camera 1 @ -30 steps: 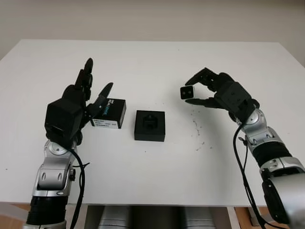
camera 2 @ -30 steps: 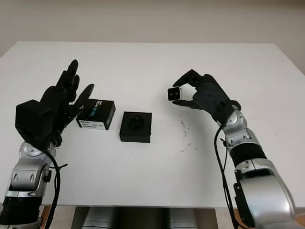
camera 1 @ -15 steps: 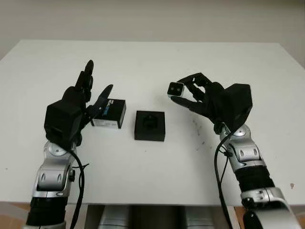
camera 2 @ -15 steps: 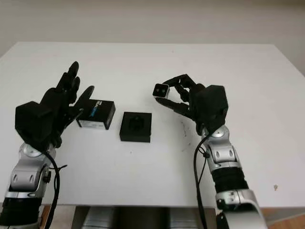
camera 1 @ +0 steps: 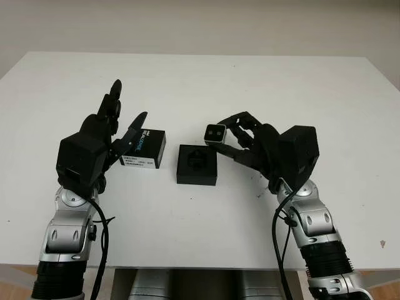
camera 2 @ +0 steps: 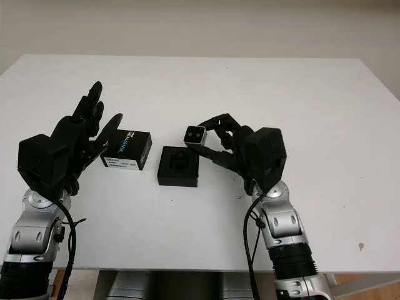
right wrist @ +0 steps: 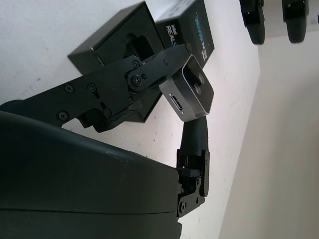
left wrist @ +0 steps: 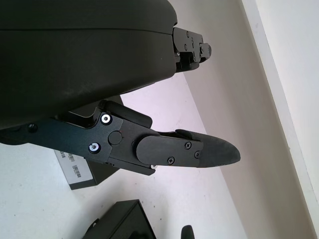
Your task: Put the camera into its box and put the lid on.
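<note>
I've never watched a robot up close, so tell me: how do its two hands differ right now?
The right hand is shut on the small silver camera, held in the air just beyond the far right corner of the open black box. The left hand is open and holds nothing; it is raised over the table beside the lid with printed lettering. Both are black, three-fingered, and off the table.

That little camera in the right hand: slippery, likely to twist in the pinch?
Probably somewhat. The camera is a small rigid block with smooth metal-looking sides, pinched in the right hand at its fingertips, so it may pivot. It looks light, held above the table beside the box. The glassy front is likely scratch-prone.
</note>
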